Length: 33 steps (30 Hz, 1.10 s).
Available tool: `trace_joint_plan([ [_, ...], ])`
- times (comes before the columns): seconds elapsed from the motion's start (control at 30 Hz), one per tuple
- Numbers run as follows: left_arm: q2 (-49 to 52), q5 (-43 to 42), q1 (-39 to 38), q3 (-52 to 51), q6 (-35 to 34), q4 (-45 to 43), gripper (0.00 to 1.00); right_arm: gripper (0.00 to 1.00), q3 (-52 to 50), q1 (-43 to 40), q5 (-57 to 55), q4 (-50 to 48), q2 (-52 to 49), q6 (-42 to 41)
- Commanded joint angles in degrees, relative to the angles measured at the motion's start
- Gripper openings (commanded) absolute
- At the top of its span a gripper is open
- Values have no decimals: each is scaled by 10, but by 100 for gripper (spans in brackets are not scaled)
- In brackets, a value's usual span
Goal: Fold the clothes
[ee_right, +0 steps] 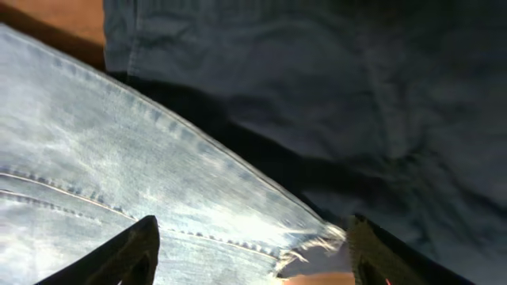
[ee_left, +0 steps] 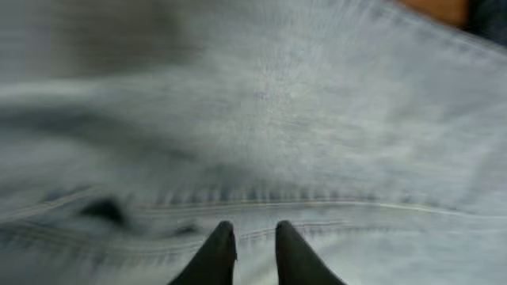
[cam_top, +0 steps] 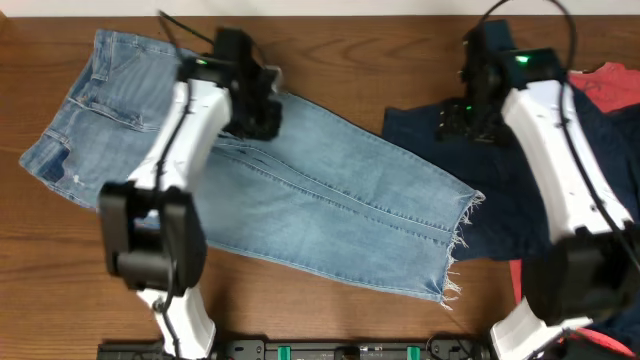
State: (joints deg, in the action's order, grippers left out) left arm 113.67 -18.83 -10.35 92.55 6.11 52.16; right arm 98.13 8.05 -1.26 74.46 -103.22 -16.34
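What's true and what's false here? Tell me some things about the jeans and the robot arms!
1. The jeans lie spread out on the wooden table. True.
2. The right gripper is squeezed shut. False: its fingers stand wide apart.
3. The jeans' leg ends are frayed. True.
4. The red T-shirt lies under the left arm. False: it lies on the far side, beside the right arm.
5. The left gripper is in the air above the jeans. True.
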Motion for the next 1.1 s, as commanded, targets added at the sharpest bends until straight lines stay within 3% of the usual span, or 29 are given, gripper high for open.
trace_joint_plan([
  [0.0,38,18,-12,-26,7,-37,10,75,3,-11,2,2,55,-4],
  [0.13,90,49,-9,-30,-11,-69,6,78,3,-18,2,3,75,-4],
  [0.27,123,195,18,-30,-103,-64,6,80,3,-22,2,5,75,-4],
  [0.37,130,272,64,-30,-143,-47,6,80,3,-23,2,1,72,-4],
  [0.5,128,283,161,-30,-166,-38,6,84,2,-21,2,-10,69,-3],
  [0.6,125,257,231,-28,-178,-36,6,85,-8,-16,3,-20,66,-3],
  [0.8,97,93,324,-26,-141,-36,6,86,-88,3,21,-75,64,25],
  [0.9,66,33,332,-26,-104,-35,6,85,-140,7,33,-117,64,34],
  [1.0,26,2,321,-26,-79,-31,8,85,-190,18,121,-193,64,133],
  [1.07,-7,-12,308,-26,-68,-25,12,85,-225,31,134,-265,64,132],
])
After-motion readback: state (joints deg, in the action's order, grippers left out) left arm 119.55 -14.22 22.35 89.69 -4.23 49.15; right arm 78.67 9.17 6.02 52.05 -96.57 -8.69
